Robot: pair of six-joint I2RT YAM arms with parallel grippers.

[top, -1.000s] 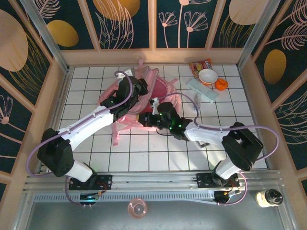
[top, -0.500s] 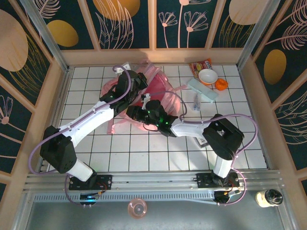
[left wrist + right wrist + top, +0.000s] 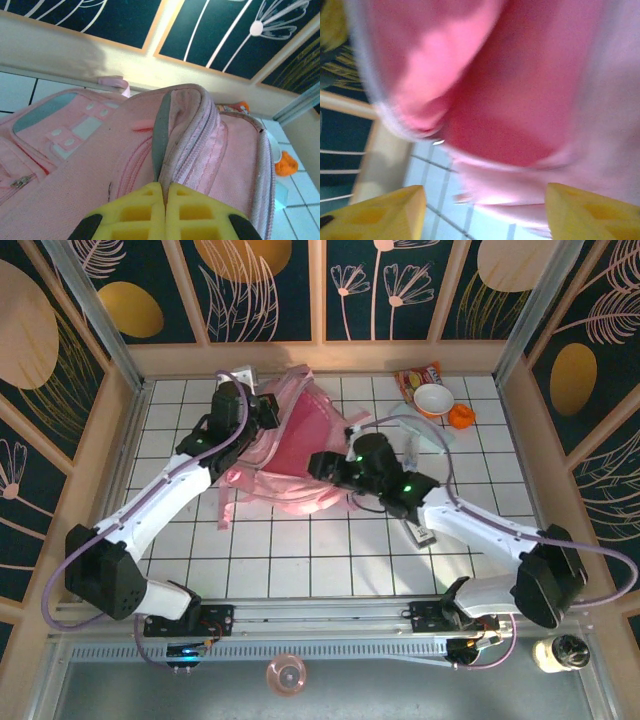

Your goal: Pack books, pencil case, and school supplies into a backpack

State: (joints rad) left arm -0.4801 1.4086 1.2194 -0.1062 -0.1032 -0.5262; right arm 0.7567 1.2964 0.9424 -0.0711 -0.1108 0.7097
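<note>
The pink backpack lies on the white tiled table with its mouth open, showing the darker pink inside. My left gripper is shut on its zippered rim, the yellow fingertips pinching the fabric and holding it up. My right gripper stands open at the right edge of the mouth, its fingers wide apart with nothing between them and the bag's pink lining just ahead. The mint pencil case, a pale pen and a small dark labelled item lie on the table to the right. The books are out of view.
A white bowl, a small orange object and a red-orange snack packet sit at the back right. Wooden walls close the table at the back and sides. My right arm's cable loops over the pencil case.
My right gripper has opened and drawn back to the right out of the bag's mouth. My left gripper has pulled the bag's rim up and toward the back left.
</note>
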